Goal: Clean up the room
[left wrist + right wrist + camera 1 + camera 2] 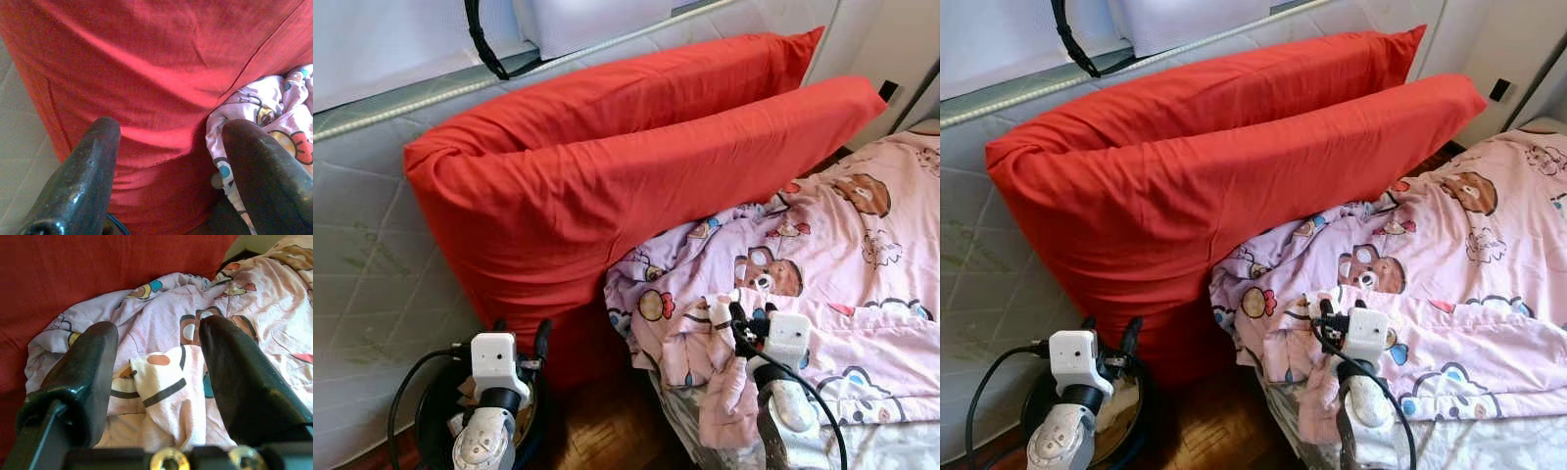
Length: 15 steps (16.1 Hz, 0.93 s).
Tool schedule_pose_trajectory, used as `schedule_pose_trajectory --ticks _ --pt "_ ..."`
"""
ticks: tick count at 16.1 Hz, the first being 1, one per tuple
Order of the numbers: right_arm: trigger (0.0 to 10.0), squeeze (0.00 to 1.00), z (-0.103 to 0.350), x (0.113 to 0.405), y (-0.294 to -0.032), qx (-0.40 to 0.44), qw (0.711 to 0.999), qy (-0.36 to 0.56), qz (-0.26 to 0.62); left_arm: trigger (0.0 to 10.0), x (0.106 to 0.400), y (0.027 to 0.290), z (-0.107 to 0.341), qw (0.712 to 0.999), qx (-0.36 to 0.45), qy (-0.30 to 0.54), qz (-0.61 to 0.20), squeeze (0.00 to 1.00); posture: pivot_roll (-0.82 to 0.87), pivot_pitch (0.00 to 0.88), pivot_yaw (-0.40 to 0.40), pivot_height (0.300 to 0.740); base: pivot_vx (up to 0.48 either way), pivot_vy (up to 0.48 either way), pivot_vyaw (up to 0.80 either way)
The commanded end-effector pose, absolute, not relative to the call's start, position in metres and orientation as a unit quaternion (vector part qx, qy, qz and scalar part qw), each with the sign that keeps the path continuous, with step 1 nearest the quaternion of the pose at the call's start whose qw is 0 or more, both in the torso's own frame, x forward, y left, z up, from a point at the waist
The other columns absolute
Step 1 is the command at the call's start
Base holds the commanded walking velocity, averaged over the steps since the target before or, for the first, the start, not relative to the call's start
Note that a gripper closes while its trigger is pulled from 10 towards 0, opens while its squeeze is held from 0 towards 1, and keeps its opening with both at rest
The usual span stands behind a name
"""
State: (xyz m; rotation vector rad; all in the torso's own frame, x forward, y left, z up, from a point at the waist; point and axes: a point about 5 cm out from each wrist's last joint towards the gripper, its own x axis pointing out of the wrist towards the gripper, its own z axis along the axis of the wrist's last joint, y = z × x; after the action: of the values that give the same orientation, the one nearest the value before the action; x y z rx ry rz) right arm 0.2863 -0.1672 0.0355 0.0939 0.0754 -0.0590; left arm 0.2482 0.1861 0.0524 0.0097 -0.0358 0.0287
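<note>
one folded red cushion is leaning against the mattress [362,264]; one pink blanket [842,264] is lying on the bed; right pincer [156,367] is open around its fold; left pincer [171,161] is gaping wide by the cushion.

Your head views are bright and evenly lit, daylight-soft, coming from above and behind the red cushion [607,166]. Focus is sharp across the pink cartoon blanket [832,264]; no motion blur. The white strip along the top edge blows out to near-pure white. Deep shadow pools under the cushion, down on the wood floor [1219,426]. Your left wrist view is softer, and the close black fingers [80,181] are out of focus with faint sheen on top. In the right wrist view the fingers [73,382] are blurred too; the blanket fold between them is crisp, with slight washout at the far right
</note>
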Motion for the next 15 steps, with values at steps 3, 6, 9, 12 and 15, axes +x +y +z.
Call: schedule_pose_trajectory --ticks 3,6,9,12,15 --pt "10.0 0.00 0.029 0.283 -0.165 0.048 0.997 0.054 -0.021 10.0 0.245 0.187 0.049 1.000 0.008 -0.004 0.018 0.00 0.04 0.174 0.002 0.700 0.000 0.000 0.00" --pt "10.0 0.00 0.026 0.283 -0.161 0.047 0.996 0.068 -0.016 10.0 0.245 0.187 0.048 1.000 0.009 -0.004 0.017 0.00 0.04 0.168 0.004 0.700 0.000 0.000 0.00" --pt "10.0 0.00 0.022 0.283 -0.159 0.047 0.996 0.079 -0.007 10.0 0.246 0.187 0.049 1.000 0.009 -0.005 0.015 0.00 0.04 0.164 0.004 0.675 0.000 0.000 0.00" --pt "10.0 0.00 0.017 0.282 -0.158 0.042 0.994 0.097 -0.006 10.0 0.247 0.187 0.049 1.000 0.010 -0.004 0.015 0.00 0.04 0.170 0.004 0.675 0.000 0.000 0.00" --pt "10.0 0.00 0.012 0.283 -0.158 0.045 0.992 0.114 -0.006 10.0 0.247 0.189 0.048 1.000 0.007 0.001 0.020 0.00 0.05 0.175 0.000 0.675 0.000 0.000 0.00"
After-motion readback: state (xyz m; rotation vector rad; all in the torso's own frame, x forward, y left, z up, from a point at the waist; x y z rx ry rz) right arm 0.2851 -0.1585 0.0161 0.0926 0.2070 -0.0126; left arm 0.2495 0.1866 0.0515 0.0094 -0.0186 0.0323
